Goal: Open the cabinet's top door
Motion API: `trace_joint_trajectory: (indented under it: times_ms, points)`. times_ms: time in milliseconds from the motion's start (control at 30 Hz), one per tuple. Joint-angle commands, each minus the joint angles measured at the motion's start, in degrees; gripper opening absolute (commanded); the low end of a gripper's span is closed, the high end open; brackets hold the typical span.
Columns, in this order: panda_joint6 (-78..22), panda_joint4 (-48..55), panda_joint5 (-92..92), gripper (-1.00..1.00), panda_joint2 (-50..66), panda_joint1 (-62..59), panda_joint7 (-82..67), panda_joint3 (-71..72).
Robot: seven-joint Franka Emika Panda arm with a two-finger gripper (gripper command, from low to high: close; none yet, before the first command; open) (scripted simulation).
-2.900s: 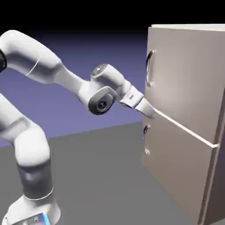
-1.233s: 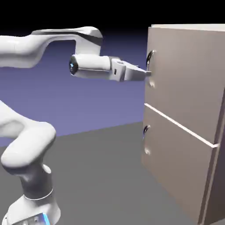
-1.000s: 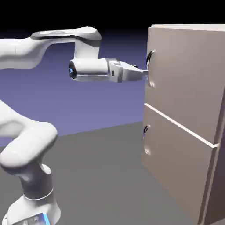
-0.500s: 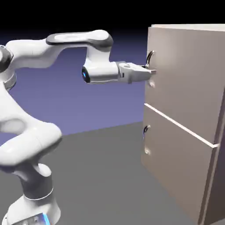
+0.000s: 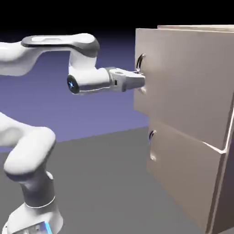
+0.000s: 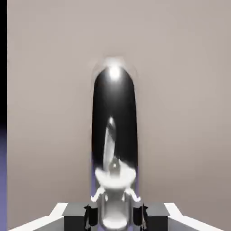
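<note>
Door, your upper one, is a flat beige-grey panel on the cabinet at the exterior view's right — ajar, its handle edge standing out past the lower door. Its handle is dark, glossy and arched — and your claw has it pinched between the fingertips.

Exterior view: my arm is cut off by the left edge of the frame, its upper link running out at upper left. The cabinet is cropped at right and at lower right. My fingertips hide part of the upper handle. Hand view: the same handle's lower end runs out of frame at bottom centre; my fingers are cropped at the bottom edge.
</note>
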Motion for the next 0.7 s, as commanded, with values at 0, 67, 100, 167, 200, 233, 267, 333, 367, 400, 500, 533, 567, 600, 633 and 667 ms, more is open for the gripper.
trace_joint_trajectory:
  times_ms: [0,67,100,167,200,233,267,333,367,400,500,533,567,600,633,667]
  points:
    - [-0.49,-1.44,-2.36,-1.0,-1.06,2.03,0.96,-2.08]
    - [-1.47,-4.17,-7.32,-1.0,-3.35,5.79,3.03,-6.14]
    - [-1.91,-5.41,-9.82,-1.0,-4.53,7.45,4.11,-8.05]
    - [-2.74,-7.69,-14.8,-1.0,-6.93,10.37,6.35,-11.65]
    - [-3.14,-8.74,-17.29,-1.0,-8.14,11.63,7.51,-13.33]
    - [-3.56,-9.74,-19.78,-1.0,-9.35,12.76,8.71,-14.95]
    - [-4.01,-10.69,-22.28,-1.0,-10.57,13.75,9.94,-16.5]
    - [-5.03,-12.46,-27.26,-1.0,-13.03,15.34,12.49,-19.45]
    - [-5.63,-13.28,-29.75,-1.0,-14.26,15.93,13.79,-20.85]
    - [-6.32,-14.08,-32.24,-1.0,-15.49,16.38,15.11,-22.23]
    - [-8.95,-16.24,-39.72,-1.0,-19.16,16.93,19.06,-26.32]
    - [-10.05,-16.89,-42.21,-1.0,-20.37,16.86,20.34,-27.72]
    - [-11.27,-17.49,-44.7,-1.0,-21.55,16.66,21.58,-29.16]
    - [-12.62,-18.03,-47.2,-1.0,-22.7,16.35,22.76,-30.66]
    - [-14.08,-18.53,-49.69,-1.0,-23.81,15.92,23.89,-32.23]
    - [-15.66,-18.95,-52.18,-1.0,-24.87,15.4,24.94,-33.88]
